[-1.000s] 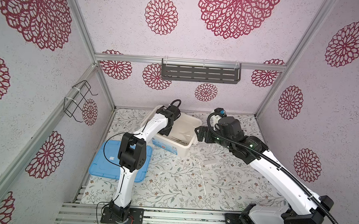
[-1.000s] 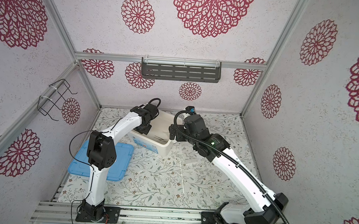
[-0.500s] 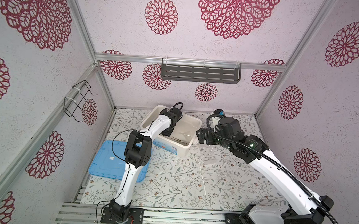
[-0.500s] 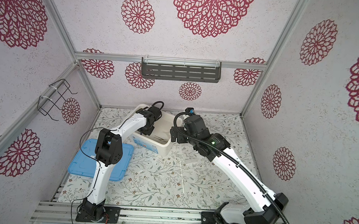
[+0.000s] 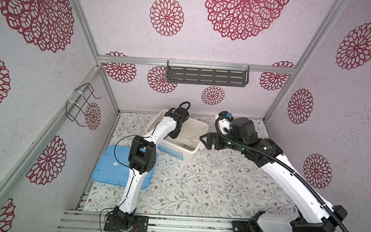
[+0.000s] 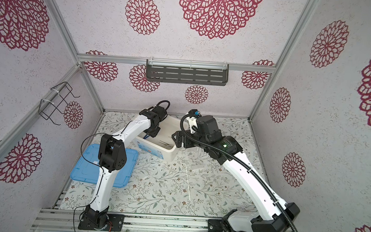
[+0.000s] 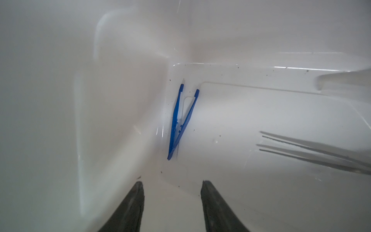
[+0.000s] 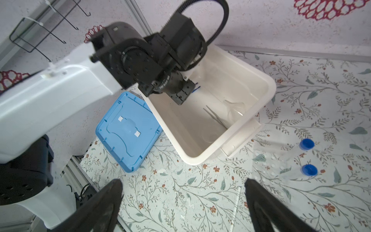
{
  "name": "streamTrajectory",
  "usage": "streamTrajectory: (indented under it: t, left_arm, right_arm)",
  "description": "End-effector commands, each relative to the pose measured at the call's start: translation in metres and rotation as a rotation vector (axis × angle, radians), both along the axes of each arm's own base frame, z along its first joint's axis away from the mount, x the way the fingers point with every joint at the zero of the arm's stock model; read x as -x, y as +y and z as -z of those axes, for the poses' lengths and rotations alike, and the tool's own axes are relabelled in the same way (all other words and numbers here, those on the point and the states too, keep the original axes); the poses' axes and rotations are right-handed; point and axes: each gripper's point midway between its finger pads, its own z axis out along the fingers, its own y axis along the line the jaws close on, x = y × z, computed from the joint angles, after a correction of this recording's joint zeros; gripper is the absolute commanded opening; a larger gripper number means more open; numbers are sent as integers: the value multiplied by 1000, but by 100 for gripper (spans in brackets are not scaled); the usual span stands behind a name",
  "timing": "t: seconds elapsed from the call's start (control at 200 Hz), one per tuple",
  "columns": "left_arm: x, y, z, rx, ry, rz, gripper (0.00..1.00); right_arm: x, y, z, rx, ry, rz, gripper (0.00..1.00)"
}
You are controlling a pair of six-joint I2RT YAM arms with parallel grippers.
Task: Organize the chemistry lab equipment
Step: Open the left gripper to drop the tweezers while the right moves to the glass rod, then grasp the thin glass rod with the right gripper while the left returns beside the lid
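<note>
My left gripper (image 7: 171, 183) is down inside the white box (image 5: 194, 153) and stands open with nothing between its fingers. Just beyond its tips, blue plastic tweezers (image 7: 176, 124) lie free on the box floor by a side wall. Grey metal tweezers (image 7: 313, 154) and clear glassware (image 8: 234, 106) also lie in the box. My right gripper (image 8: 183, 183) hangs open and empty above the table, beside the box's right end (image 5: 205, 142). Two clear blue-capped test tubes (image 8: 306, 144) (image 8: 309, 170) lie on the table next to it. A thin white rod (image 5: 209, 182) lies mid-table.
The blue lid (image 5: 110, 169) lies flat on the table left of the box, partly under my left arm. A grey shelf (image 5: 206, 77) hangs on the back wall and a wire rack (image 5: 81, 103) on the left wall. The box's walls closely surround my left gripper.
My left arm has moved only a little, and its jaws have spread apart. The blue tweezers now lie free. The right arm has hardly moved.
</note>
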Motion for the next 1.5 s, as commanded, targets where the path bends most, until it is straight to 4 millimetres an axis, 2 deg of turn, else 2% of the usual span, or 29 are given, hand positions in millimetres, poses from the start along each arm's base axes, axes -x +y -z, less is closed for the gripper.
streamTrajectory:
  t: [0.0, 0.135, 0.225, 0.235, 0.27, 0.395, 0.53, 0.661, 0.716, 0.836, 0.961, 1.086, 1.241, 1.376, 1.496]
  left_arm:
    - [4, 0, -77, 93, -141, -11, 50]
    - [16, -1, -123, 196, -231, -27, 50]
    - [27, -1, -147, 262, -277, -36, 50]
    - [32, 0, -160, 279, -302, -33, 50]
    - [38, 2, -173, 302, -328, -34, 50]
    - [59, 10, -196, 357, -379, -49, 50]
    - [82, 19, -210, 428, -411, -82, 51]
    - [103, 31, -208, 584, -411, -165, 56]
    - [112, 39, -206, 643, -417, -203, 57]
    - [132, 62, -205, 692, -450, -257, 60]
    - [149, 82, -204, 719, -470, -292, 63]
    - [160, 91, -199, 736, -477, -289, 70]
    - [170, 100, -187, 741, -479, -303, 71]
    - [176, 96, -178, 760, -463, -265, 74]
    - [183, 93, -162, 761, -439, -240, 77]
  right_arm:
    - [15, -1, 20, 54, 70, -69, 91]
    - [33, 4, 45, 25, 163, -114, 76]
    - [41, 3, 58, 26, 213, -95, 71]
    - [41, 2, 59, 29, 219, -89, 70]
    - [43, 0, 66, 45, 238, -67, 68]
    - [50, -17, 99, 172, 317, 70, 61]
    - [62, -15, 122, 320, 277, 95, 60]
    - [71, -14, 151, 332, 293, 131, 56]
    - [76, -13, 166, 320, 327, 135, 51]
    - [92, -12, 197, 296, 403, 124, 48]
    - [112, -24, 234, 339, 498, 131, 47]
    - [131, -39, 267, 414, 579, 159, 46]
    - [142, -38, 285, 460, 629, 157, 42]
    - [155, -33, 302, 486, 690, 162, 39]
    - [158, -44, 318, 551, 688, 194, 37]
